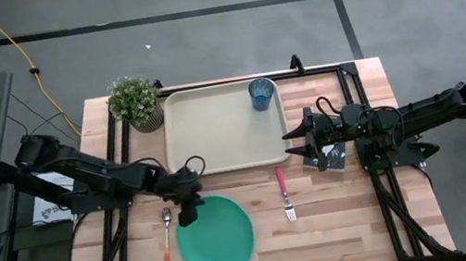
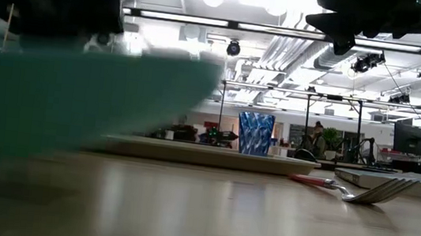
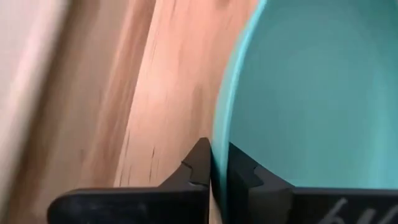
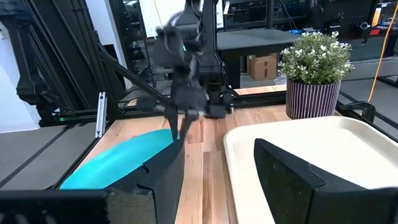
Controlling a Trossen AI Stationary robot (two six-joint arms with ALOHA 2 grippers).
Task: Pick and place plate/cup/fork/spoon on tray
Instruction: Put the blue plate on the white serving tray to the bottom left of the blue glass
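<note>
The teal plate (image 1: 217,238) is at the table's near middle, with my left gripper (image 1: 188,214) shut on its far-left rim. The beige tray (image 1: 216,142) lies beyond it, and the blue cup (image 1: 262,93) stands upright in the tray's far right corner. The orange-handled spoon (image 1: 166,230) lies flat left of the plate. The red-handled fork (image 1: 284,193) lies flat right of it. My right gripper (image 1: 294,142) is open and empty, hovering at the tray's right edge. My left gripper pinches the plate's rim (image 3: 219,134) between its two fingers, one finger (image 3: 245,171) on the inner side and one (image 3: 196,165) on the outer side. The fingers come from the far left, slanting down. In the low view the plate (image 2: 78,95) looks tilted, with the held side raised.
A potted plant (image 1: 137,102) stands at the tray's far left corner. A dark book (image 1: 331,157) lies right of the tray, under my right arm. A black frame runs along the table's left, right and far edges.
</note>
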